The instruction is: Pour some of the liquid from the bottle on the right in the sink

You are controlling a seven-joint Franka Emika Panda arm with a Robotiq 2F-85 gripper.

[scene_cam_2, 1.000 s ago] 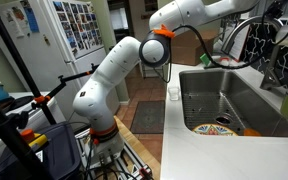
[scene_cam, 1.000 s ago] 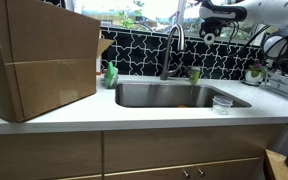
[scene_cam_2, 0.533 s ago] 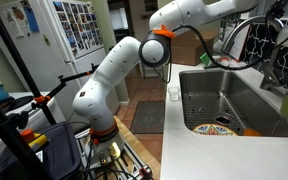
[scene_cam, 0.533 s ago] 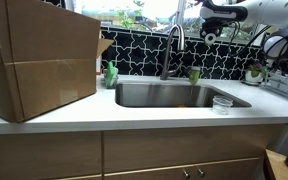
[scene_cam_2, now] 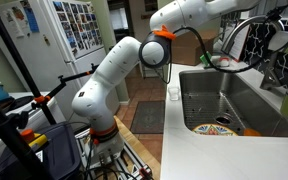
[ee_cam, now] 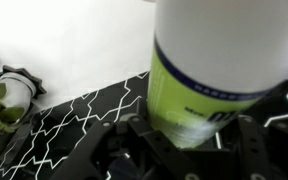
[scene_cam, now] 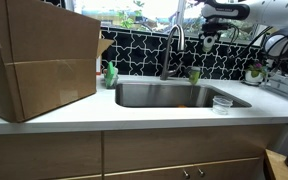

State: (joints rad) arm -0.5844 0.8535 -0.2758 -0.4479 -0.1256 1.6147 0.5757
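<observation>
In the wrist view my gripper [ee_cam: 184, 140] is shut on the bottle [ee_cam: 209, 70]. The bottle is pale green with a lighter part above and fills about a third of that view. In an exterior view the gripper [scene_cam: 211, 40] holds it high in the air, just right of the tall curved tap [scene_cam: 171, 45] and above the back right of the steel sink [scene_cam: 174, 96]. In an exterior view the gripper [scene_cam_2: 224, 62] hangs over the far end of the sink [scene_cam_2: 229, 95]. The bottle is too small there to tell its tilt.
A large cardboard box [scene_cam: 39, 60] stands on the white counter beside the sink. A darker green soap bottle [scene_cam: 111, 74] and a short green cup-like thing [scene_cam: 194, 76] stand behind the basin. A clear tub [scene_cam: 222, 103] sits at its front corner. A patterned plate [scene_cam_2: 212, 128] lies in the basin.
The arm and the held bottle have shifted a little lower above the sink. Nothing else has moved.
</observation>
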